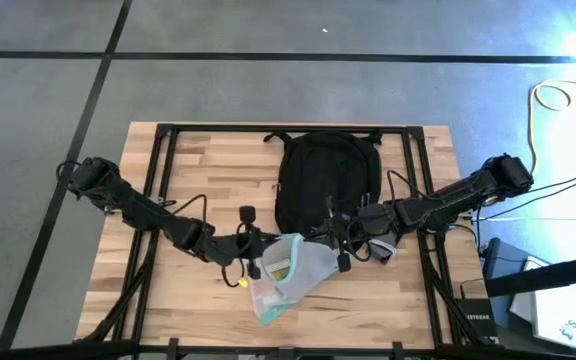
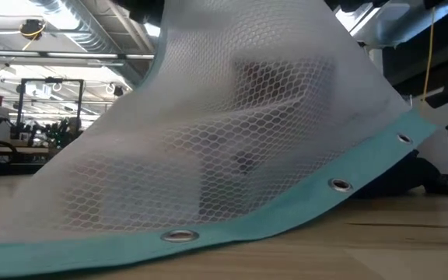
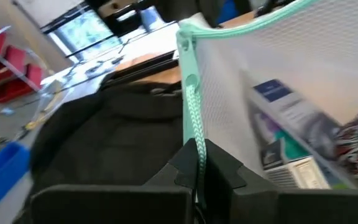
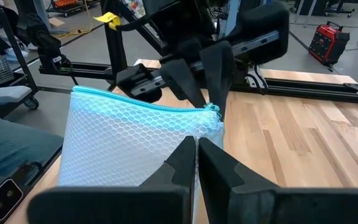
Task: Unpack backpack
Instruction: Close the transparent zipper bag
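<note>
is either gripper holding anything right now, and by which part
Both grip the clear mesh pouch. The left gripper is shut on its teal zipper edge; the right gripper is shut on the mesh at the zipper's end. The backpack is not held.

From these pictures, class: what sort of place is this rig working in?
Probably a workshop or robotics lab: exposed ceiling ducts, a red machine on a bare grey floor, and a framed wooden table.
</note>
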Robot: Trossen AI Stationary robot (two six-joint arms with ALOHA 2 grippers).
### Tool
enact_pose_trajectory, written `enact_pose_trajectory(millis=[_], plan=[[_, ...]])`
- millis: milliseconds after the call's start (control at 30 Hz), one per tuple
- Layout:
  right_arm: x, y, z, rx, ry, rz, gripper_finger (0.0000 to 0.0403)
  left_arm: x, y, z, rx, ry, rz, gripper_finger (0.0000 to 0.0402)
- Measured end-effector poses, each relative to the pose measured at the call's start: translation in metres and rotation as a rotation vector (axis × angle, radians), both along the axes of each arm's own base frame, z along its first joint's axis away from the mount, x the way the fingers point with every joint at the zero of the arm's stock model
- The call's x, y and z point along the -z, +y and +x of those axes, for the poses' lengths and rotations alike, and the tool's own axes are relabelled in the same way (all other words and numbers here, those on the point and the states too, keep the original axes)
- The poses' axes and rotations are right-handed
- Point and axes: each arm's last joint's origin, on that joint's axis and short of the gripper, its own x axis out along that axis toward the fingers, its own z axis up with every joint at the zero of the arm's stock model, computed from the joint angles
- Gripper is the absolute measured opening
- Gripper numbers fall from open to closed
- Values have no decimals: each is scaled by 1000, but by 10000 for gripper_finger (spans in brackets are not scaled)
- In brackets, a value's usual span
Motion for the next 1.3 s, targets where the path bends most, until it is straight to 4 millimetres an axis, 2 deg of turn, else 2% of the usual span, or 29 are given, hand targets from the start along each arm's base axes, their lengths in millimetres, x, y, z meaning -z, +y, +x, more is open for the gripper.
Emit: enact_pose_trajectory(millis=[267, 567, 833, 900, 1000, 1233, 1300], plan=[[-1, 0, 0, 6, -11, 1, 0, -2, -12, -13, -201, -8, 209, 0], [-1, 0, 0, 4, -13, 2, 0, -4, -20, -20, -295, -61, 190, 0], [2, -1, -1, 32, 21, -12, 12, -4, -21, -21, -298, -62, 199, 0], [6, -4, -1, 113, 60, -43, 32, -4, -21, -21, -300, -66, 192, 0], [13, -5, 3, 172, 69, -50, 85, -4, -22, -21, -299, -71, 187, 0], [19, -9, 27, 178, 78, 52, 266, -5, -23, -21, -296, -78, 179, 0], [19, -11, 37, 157, 90, 82, 302, -5, -23, -21, -296, -78, 179, 0]])
